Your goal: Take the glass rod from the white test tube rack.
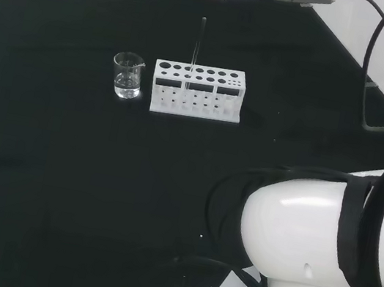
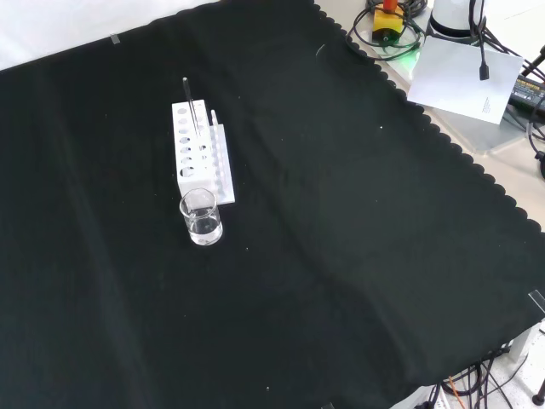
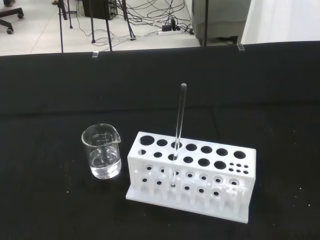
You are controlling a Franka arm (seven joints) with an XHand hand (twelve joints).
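Note:
A white test tube rack (image 1: pixel 198 91) with rows of round holes stands on the black cloth; it also appears as the rack (image 2: pixel 198 153) in the front view and the rack (image 3: pixel 192 172) in the wrist view. A thin clear glass rod (image 3: pixel 178 131) stands upright in one of its holes, rising well above the top. The same rod (image 1: pixel 196 48) shows in the head view, and the rod (image 2: pixel 191 106) in the front view. Some way off from the arm, the rack stands with nothing touching the rod.
A small clear beaker (image 1: pixel 127 76) with a little water stands just left of the rack in the head view, and as the beaker (image 2: pixel 201 216) in front of it in the front view. The arm's white link (image 1: pixel 323 241) fills the lower right. Cables and gear (image 2: pixel 460 43) lie beyond the cloth's scalloped edge.

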